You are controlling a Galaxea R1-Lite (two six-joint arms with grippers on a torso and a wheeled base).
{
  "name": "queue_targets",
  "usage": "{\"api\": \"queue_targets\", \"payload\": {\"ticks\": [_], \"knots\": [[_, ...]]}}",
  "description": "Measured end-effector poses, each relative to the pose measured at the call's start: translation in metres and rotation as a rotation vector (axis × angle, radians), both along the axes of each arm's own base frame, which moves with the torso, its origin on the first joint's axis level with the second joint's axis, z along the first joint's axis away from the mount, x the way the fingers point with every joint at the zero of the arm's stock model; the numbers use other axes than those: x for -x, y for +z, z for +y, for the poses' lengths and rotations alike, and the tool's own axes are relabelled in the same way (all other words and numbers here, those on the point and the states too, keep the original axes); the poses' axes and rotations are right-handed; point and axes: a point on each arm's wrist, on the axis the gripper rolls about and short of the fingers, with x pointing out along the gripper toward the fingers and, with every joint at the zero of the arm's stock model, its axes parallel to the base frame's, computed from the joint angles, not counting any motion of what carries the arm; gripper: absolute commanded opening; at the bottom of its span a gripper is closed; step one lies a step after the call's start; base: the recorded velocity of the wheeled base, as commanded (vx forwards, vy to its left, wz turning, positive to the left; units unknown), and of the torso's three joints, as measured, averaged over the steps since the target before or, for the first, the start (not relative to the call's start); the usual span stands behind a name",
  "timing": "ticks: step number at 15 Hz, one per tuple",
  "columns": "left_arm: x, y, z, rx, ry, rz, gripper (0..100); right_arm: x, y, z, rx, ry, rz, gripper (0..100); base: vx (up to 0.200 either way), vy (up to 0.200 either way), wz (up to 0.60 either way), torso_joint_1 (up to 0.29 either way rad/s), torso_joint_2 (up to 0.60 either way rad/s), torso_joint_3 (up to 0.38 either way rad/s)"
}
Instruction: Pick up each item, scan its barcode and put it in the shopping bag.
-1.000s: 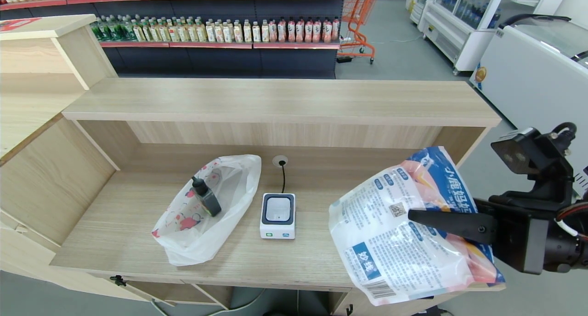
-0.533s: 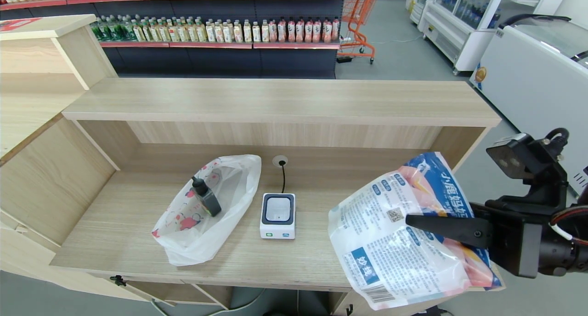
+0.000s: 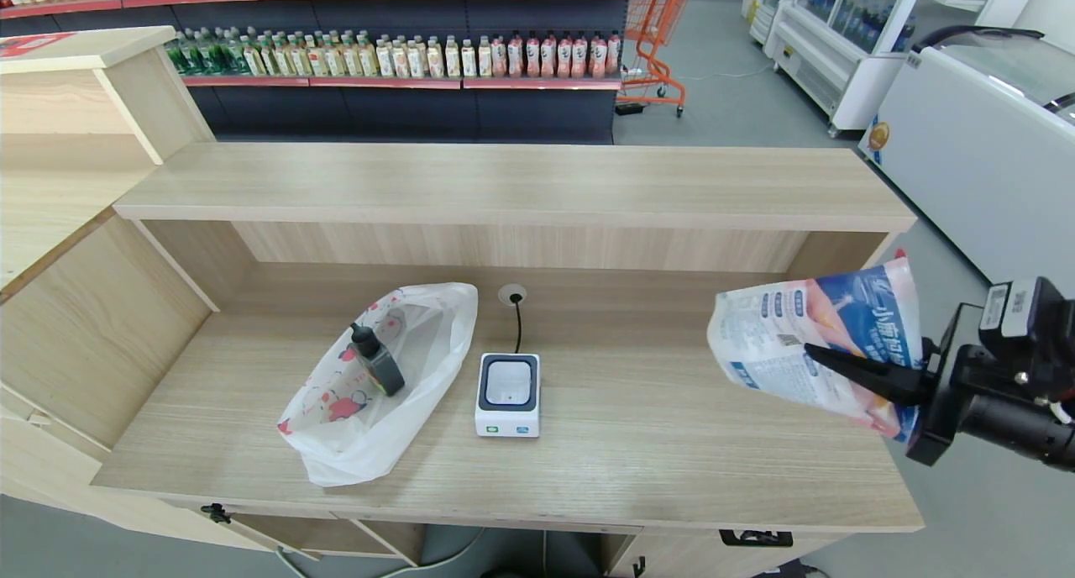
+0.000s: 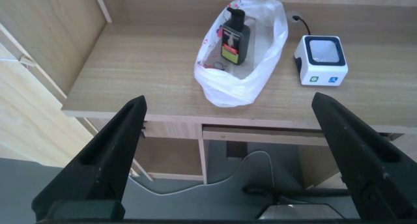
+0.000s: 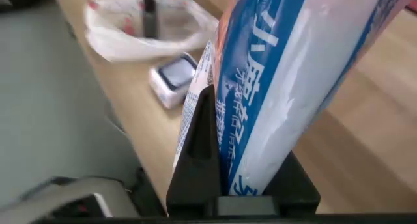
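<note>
The right fingers (image 3: 857, 373) clamp the pouch (image 3: 798, 330) above the desk's (image 3: 672, 452) right end, with the scanner (image 3: 507, 393) well off to its left. The left fingers (image 4: 104, 162) are spread wide, empty.

You have the pouch (image 3: 789, 326), a white, blue and pink packet, pinched in the right gripper (image 3: 827, 361). It hangs tilted in the air over the right end of the counter (image 3: 638, 444). Your scanner (image 3: 508, 393), a white box with a dark-framed window facing up, sits mid-counter. Just left of it lies the bag (image 3: 353, 444), white plastic with red print, with a dark pump bottle (image 3: 378, 366) lying inside.
</note>
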Motion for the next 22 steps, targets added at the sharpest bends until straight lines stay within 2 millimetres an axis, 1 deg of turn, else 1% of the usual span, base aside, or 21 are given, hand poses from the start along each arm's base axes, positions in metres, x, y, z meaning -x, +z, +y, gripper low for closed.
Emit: {"api": "queue_targets", "payload": {"ticks": [1,3,5,6,7,10,11,13,16,22], "knots": [[0.000,0.000,0.000,0.000,0.000,0.000,100,0.001,-0.001,-0.011,0.097,-0.057,-0.076,0,0.000,0.000,0.00,0.000,0.00,0.000],[0.000,0.000,0.000,0.000,0.000,0.000,100,0.003,-0.001,-0.024,0.200,-0.122,-0.158,0,0.000,0.000,0.00,0.000,0.00,0.000],[0.000,0.000,0.000,0.000,0.000,0.000,100,0.003,-0.001,-0.028,0.298,-0.132,-0.236,0,0.000,0.000,0.00,0.000,0.00,0.000],[0.000,0.000,0.000,0.000,0.000,0.000,100,0.004,-0.001,-0.028,0.343,-0.107,-0.281,0,0.000,0.000,0.00,0.000,0.00,0.000],[0.000,0.000,0.000,0.000,0.000,0.000,100,0.005,-0.001,-0.025,0.352,-0.043,-0.309,0,0.000,0.000,0.00,0.000,0.00,0.000],[0.000,0.000,0.000,0.000,0.000,0.000,100,0.007,-0.003,-0.011,0.319,0.231,-0.376,0,0.000,0.000,0.00,0.000,0.00,0.000],[0.000,0.000,0.000,0.000,0.000,0.000,100,0.008,-0.004,-0.009,0.315,0.261,-0.376,0,0.000,0.000,0.00,0.000,0.00,0.000],[0.000,0.000,0.000,0.000,0.000,0.000,100,0.013,-0.009,-0.005,0.310,0.288,-0.339,0,0.000,0.000,0.00,0.000,0.00,0.000],[0.000,0.000,0.000,0.000,0.000,0.000,100,0.020,-0.012,0.000,0.325,0.321,-0.353,0,0.000,0.000,0.00,0.000,0.00,0.000],[0.000,0.000,0.000,-0.002,0.000,0.000,100,0.022,-0.011,0.002,0.329,0.334,-0.370,0,0.000,0.000,0.00,0.000,0.00,0.000]]}}
